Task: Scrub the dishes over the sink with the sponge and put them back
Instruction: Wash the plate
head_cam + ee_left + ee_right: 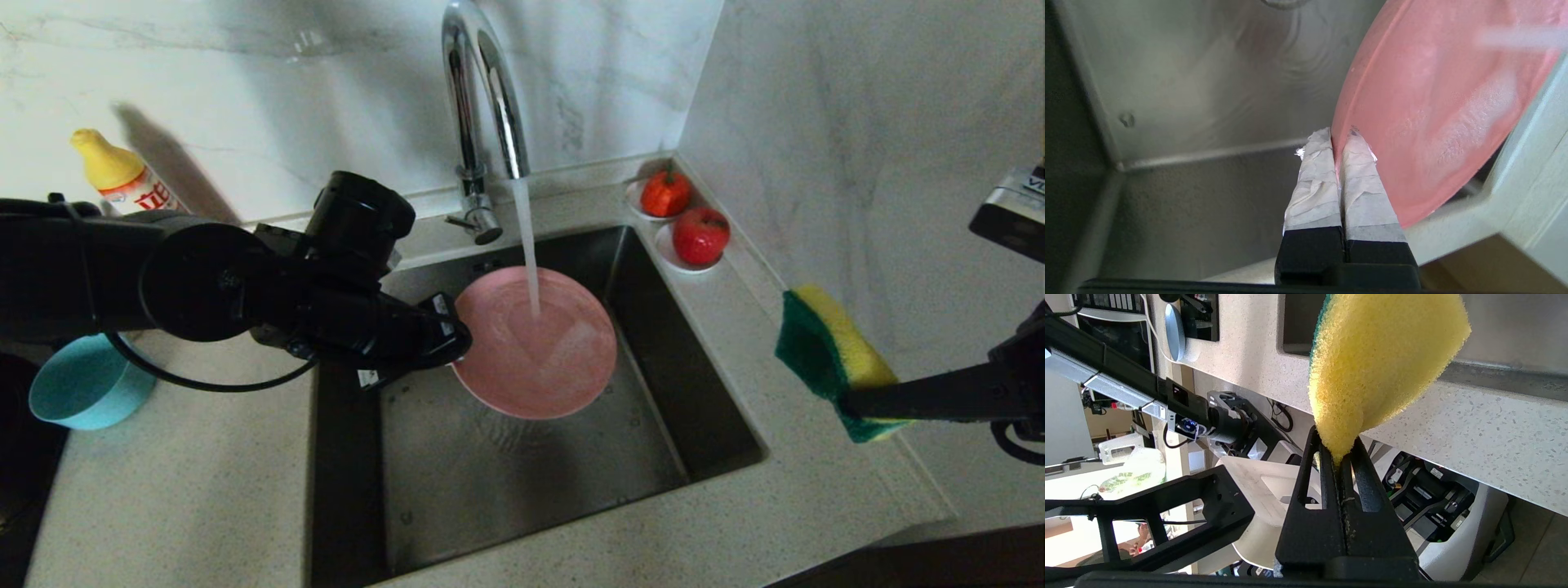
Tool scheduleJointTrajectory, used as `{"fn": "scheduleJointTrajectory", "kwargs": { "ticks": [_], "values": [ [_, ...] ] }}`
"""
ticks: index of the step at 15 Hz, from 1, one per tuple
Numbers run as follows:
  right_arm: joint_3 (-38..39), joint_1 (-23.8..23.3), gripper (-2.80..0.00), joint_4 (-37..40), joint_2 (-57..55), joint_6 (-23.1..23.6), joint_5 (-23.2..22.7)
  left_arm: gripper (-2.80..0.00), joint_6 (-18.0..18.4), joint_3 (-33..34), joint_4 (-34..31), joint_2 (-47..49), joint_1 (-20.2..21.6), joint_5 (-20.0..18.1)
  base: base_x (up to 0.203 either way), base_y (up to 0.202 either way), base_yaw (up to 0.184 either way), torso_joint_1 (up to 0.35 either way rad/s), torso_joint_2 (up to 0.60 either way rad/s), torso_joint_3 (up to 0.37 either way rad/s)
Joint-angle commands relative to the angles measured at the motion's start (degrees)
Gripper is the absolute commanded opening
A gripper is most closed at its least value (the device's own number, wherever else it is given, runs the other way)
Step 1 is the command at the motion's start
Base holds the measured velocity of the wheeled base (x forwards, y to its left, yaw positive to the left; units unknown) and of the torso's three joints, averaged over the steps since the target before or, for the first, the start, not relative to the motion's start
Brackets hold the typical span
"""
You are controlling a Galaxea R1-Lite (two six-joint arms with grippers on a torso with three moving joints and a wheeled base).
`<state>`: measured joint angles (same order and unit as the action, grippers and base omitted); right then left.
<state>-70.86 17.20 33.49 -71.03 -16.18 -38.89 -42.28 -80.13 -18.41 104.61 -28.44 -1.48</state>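
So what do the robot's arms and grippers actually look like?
Both arms are matte black. The left one has chunky round joints, a thin black cable looping beneath and small white stickers near its left gripper, whose flat fingers are wrapped in crinkled white tape. The right gripper has bare black slotted fingers.

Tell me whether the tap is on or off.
On: a stream of water falls from the tap onto the pink plate over the sink.

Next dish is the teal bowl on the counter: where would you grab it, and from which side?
Take the teal bowl by its rim, with one finger inside and one outside the wall. It stands upright, mouth facing up, so come in from above. The left end effector is nearest but shut on the pink plate; the right end effector holds the sponge.
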Motion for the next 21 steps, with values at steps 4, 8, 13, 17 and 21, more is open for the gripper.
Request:
{"fn": "scheduleJointTrajectory", "kwargs": {
  "ticks": [4, 8, 13, 17, 21],
  "values": [
    [-0.06, -0.15, -2.8, 0.17, 0.02, -0.08, -0.22, -2.8, 0.02, 2.53, -4.08, -0.26, -0.83, 0.12, 0.0, 0.0, 0.0, 0.0, 0.0, 0.0],
    [0.11, -0.15, -2.8, 0.26, 0.26, 0.27, -0.22, -2.8, 1.07, 4.81, -4.51, -1.85, -0.66, 2.63, 0.0, 0.0, 0.0, 0.0, 0.0, 0.0],
    [0.38, -0.15, -2.8, 0.2, 0.37, 0.27, -0.22, -2.8, 8.03, 4.86, -5.37, -5.6, -0.13, 15.36, 0.0, 0.0, 0.0, 0.0, 0.0, 0.0],
    [2.06, -0.15, -2.8, -0.88, 0.38, 0.27, -0.22, -2.8, 16.9, 4.9, -6.58, -11.06, -0.2, 24.15, 0.0, 0.0, 0.0, 0.0, 0.0, 0.0],
    [2.57, -0.15, -2.8, -1.58, 0.72, 0.19, -0.31, -2.8, 23.83, 4.8, -6.12, -14.76, -0.45, 31.3, 0.0, 0.0, 0.0, 0.0, 0.0, 0.0]
  ]
}}
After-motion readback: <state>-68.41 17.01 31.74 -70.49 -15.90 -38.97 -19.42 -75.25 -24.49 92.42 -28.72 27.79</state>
